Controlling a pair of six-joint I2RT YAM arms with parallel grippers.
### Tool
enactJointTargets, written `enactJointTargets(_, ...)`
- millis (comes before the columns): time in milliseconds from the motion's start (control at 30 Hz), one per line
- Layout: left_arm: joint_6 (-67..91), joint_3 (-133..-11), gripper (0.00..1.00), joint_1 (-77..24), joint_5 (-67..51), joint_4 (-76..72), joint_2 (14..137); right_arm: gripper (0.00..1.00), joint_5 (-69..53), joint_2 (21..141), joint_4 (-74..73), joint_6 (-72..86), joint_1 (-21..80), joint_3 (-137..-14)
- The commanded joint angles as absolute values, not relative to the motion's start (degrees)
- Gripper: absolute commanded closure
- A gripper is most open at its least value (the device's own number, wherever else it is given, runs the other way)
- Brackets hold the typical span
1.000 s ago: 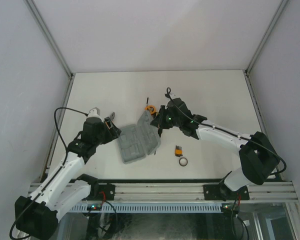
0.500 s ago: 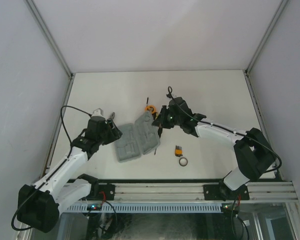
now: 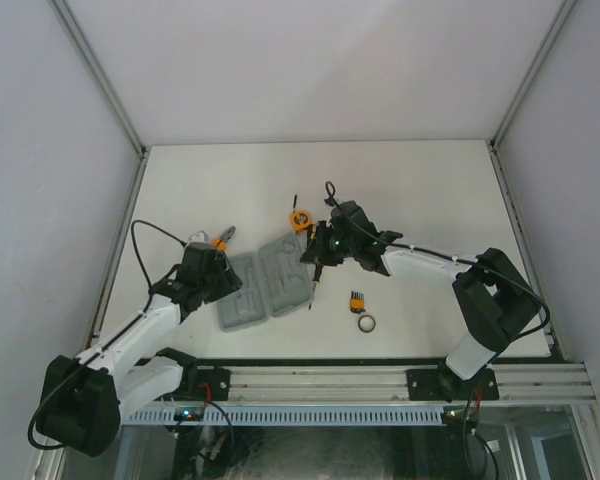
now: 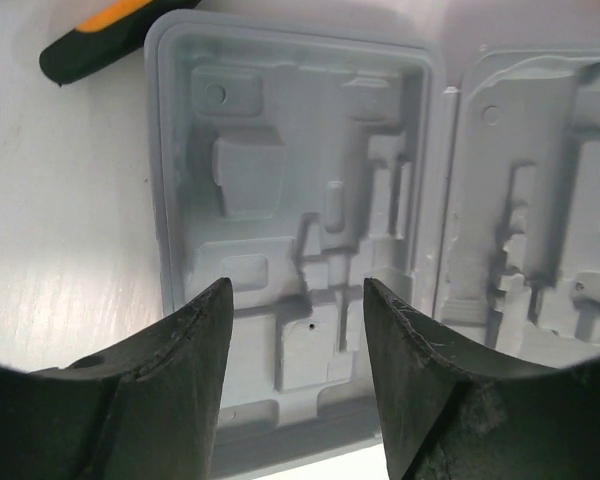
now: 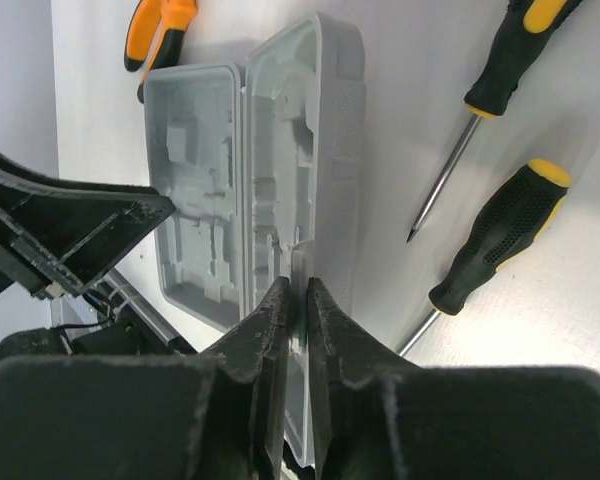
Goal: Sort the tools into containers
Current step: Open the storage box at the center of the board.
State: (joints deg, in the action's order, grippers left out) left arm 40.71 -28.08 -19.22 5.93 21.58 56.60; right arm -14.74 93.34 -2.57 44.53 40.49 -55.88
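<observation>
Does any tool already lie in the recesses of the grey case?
No, the moulded recesses of the open grey case show only bare plastic, and the pliers lie outside its rim.

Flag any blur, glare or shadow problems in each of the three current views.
Top external: even soft light, sharp, though everything around the grey case is small. Left wrist: left gripper dark and soft up close, case recesses sharp, table washed out bright at left. Right wrist: right gripper a blurred dark mass, screwdrivers crisp.
</observation>
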Motion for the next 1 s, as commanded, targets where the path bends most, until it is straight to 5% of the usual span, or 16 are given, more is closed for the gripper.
enactJointTargets(0,42.96,-26.45,0.41,-19.42,8.08,20.10,57.67,0.86,-16.09,93.02,-0.42,42.81,41.55,-56.12)
enactJointTargets(367,44.80,-24.69,0.42,-19.42,9.74,18.60,60.86,0.57,-9.43,89.40,-5.69,39.44,41.49,-56.07)
enactJointTargets(967,44.65,-24.00,0.43,-19.34,10.11,17.65,62.73,0.49,-4.33,87.12,-9.19,36.80,39.95,-55.02)
